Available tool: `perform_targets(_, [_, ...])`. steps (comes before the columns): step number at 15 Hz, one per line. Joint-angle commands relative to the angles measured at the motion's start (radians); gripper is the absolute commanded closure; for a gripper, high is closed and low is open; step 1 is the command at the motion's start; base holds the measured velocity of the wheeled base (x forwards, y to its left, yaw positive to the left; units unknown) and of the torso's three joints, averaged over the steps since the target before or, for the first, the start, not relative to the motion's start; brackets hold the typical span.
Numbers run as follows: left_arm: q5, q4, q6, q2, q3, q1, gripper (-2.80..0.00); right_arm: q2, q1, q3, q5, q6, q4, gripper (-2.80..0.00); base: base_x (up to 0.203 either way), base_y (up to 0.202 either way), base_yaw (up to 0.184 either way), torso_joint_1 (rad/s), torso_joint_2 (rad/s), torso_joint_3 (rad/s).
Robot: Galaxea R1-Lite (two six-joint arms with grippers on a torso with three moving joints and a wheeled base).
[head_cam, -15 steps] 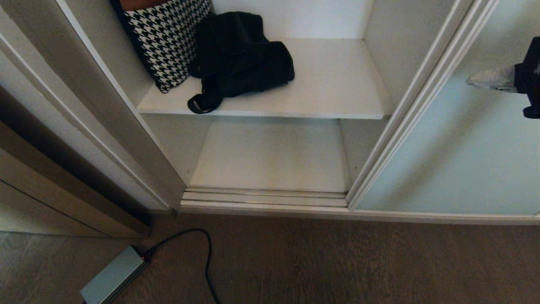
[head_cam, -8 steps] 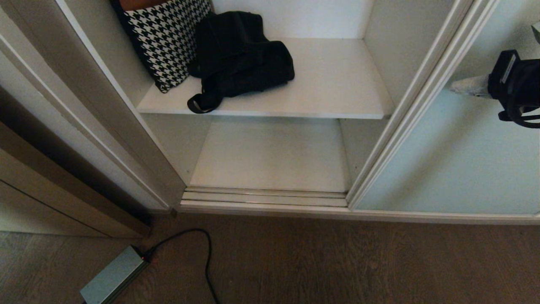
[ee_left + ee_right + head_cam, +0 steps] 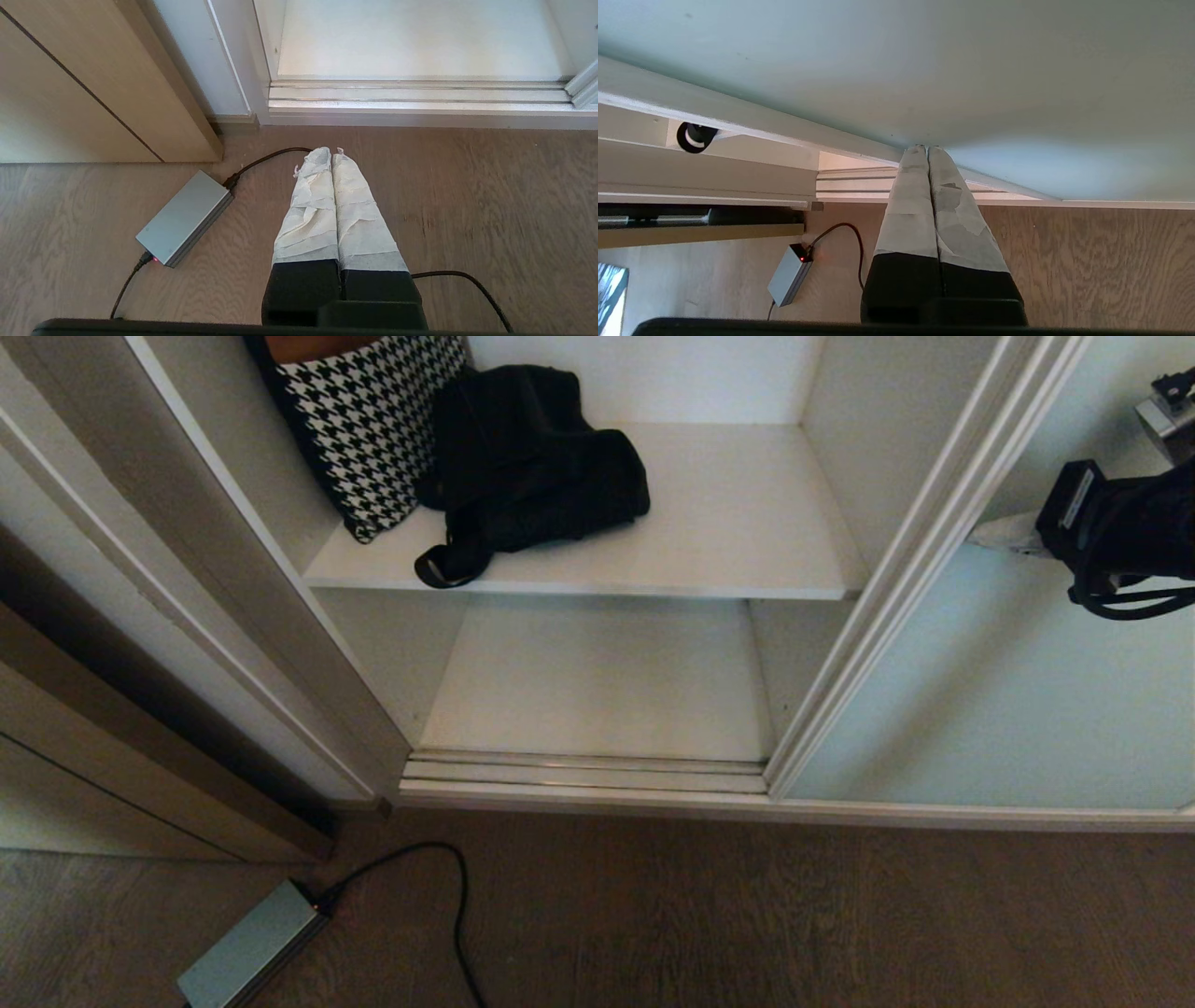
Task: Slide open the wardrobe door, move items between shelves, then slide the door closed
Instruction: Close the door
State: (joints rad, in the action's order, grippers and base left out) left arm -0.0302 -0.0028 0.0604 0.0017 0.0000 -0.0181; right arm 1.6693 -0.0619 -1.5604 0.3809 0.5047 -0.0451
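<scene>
The sliding wardrobe door, pale mint glass in a cream frame, stands at the right and leaves the left bay uncovered. A houndstooth cushion leans at the left of the upper shelf, with a black fabric bag slumped beside it. The lower shelf is bare. My right gripper is shut. Its tips meet the glass right beside the door's frame edge. My left gripper is shut and hangs parked above the wooden floor.
A grey power brick with a black cable lies on the floor at the front left. The ridged floor track runs along the wardrobe's foot. A wooden panel stands at the left.
My right gripper has travelled left across the glass panel to the door's frame edge. The cushion, the bag and my left arm have stayed put.
</scene>
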Motion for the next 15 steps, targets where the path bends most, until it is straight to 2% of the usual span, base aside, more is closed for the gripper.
perform_targets(1, [0.000, 0.000, -0.001, 0.001, 0.000, 0.000, 0.00, 0.024, 0.005, -0.007, -0.007, 0.003, 0.011, 0.00, 0.000, 0.000, 0.000, 0.000, 0.00, 0.000])
perform_targets(10, [0.000, 0.000, 0.001, 0.001, 0.000, 0.000, 0.00, 0.010, 0.178, -0.008, -0.022, -0.005, 0.013, 0.00, 0.000, 0.000, 0.000, 0.000, 0.00, 0.000])
perform_targets(12, [0.000, 0.000, 0.001, 0.001, 0.000, 0.000, 0.00, 0.016, 0.242, -0.009, -0.060, -0.010, 0.014, 0.00, 0.000, 0.000, 0.000, 0.000, 0.00, 0.000])
perform_targets(15, [0.000, 0.000, 0.001, 0.001, 0.000, 0.000, 0.00, 0.022, 0.378, -0.013, -0.098, -0.038, 0.015, 0.00, 0.000, 0.000, 0.000, 0.000, 0.00, 0.000])
